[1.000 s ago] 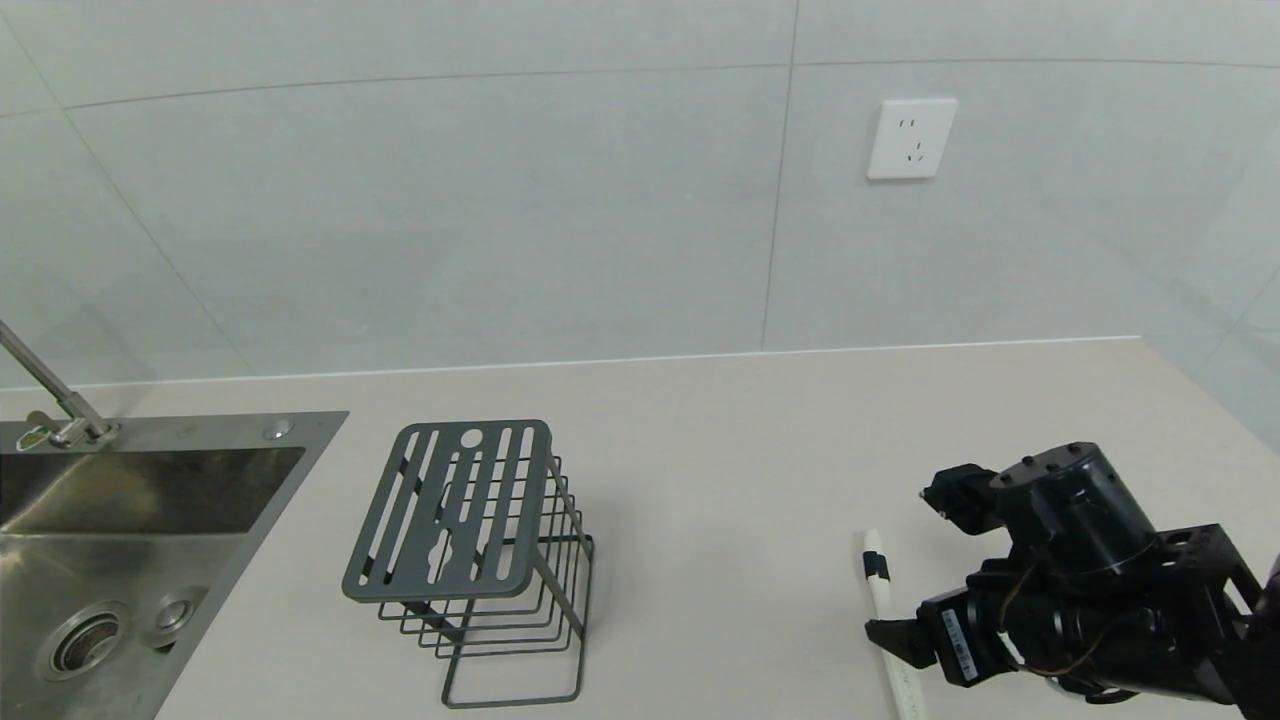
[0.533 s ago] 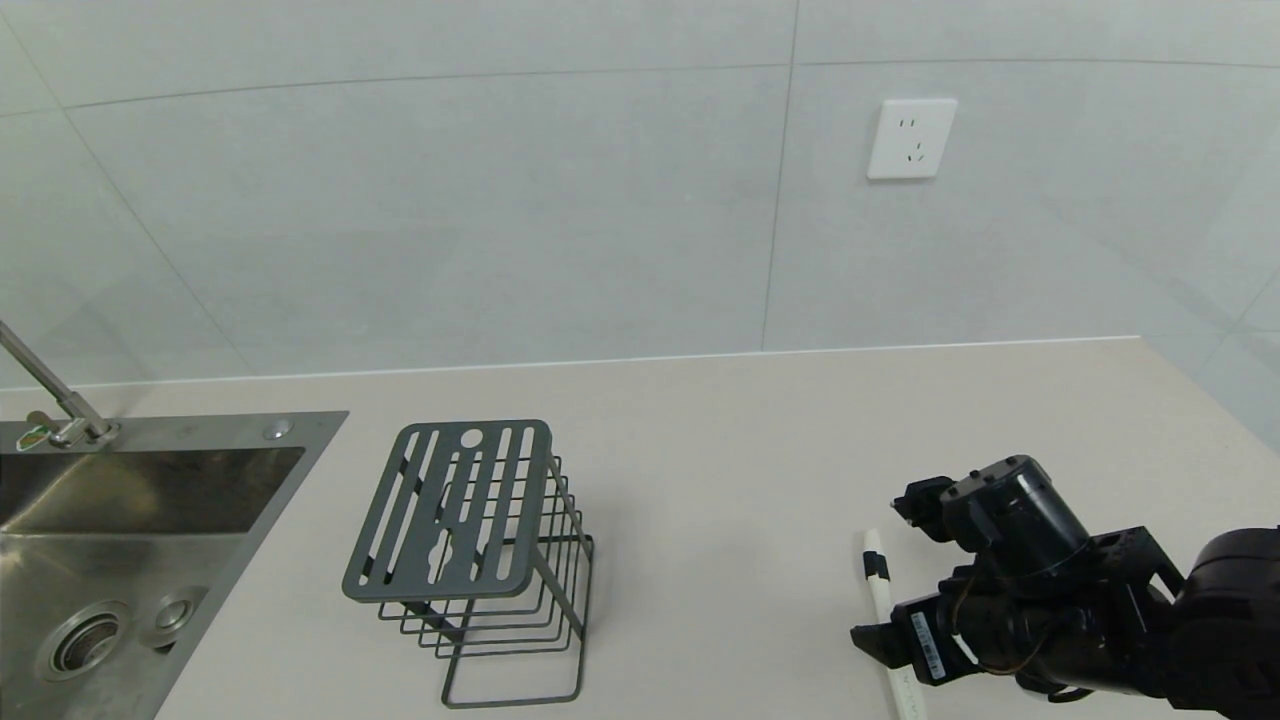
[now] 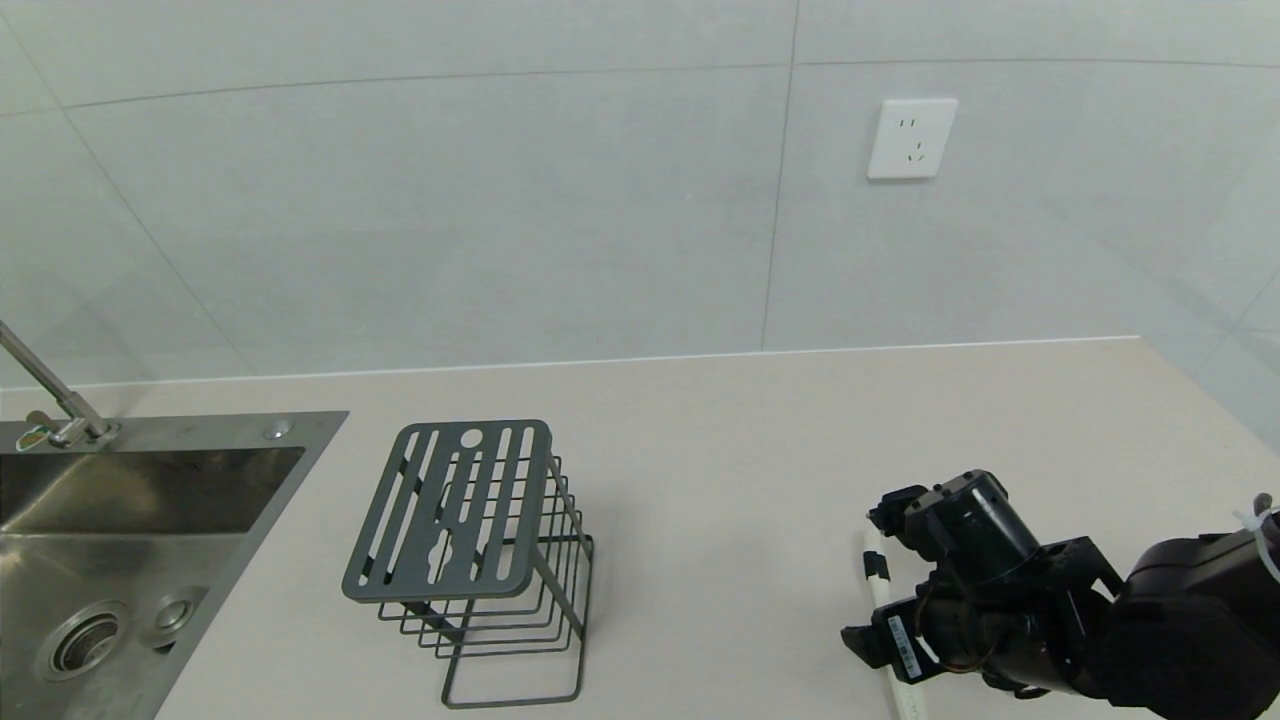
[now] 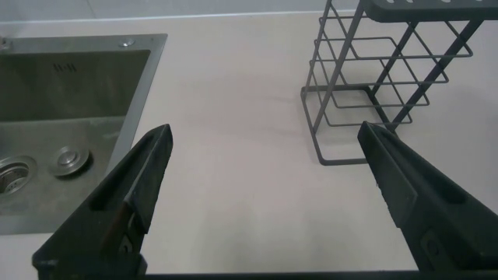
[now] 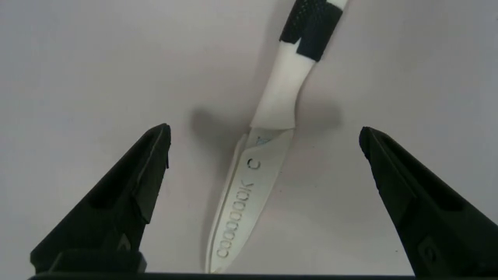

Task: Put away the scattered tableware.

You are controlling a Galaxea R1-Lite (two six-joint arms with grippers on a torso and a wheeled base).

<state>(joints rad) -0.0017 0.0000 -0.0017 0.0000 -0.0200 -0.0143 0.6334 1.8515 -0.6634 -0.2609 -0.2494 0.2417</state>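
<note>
Knife [image 5: 264, 148]: white, with 1 black band round the handle; flat on the worktop [image 3: 720, 480], at its near right part, well apart from the rack [image 3: 465, 545].
Right claw [image 5: 263, 140]: released, 2 fingers spread wide; poised directly over the knife, 1 finger to each side of it, neither touching.
Left claw [image 4: 264, 136]: released, 2 fingers spread wide; over bare worktop, sink [image 4: 54, 101] to one side and rack to the other.
Rack: dark grey wire frame under a slotted top plate, upright, near the sink's right edge.
Sink: steel, sunk into the left end of the worktop; tap [image 3: 45, 385] at its back rim.
Wall: pale tiles, 1 white socket [image 3: 911, 138] above the right half.
</note>
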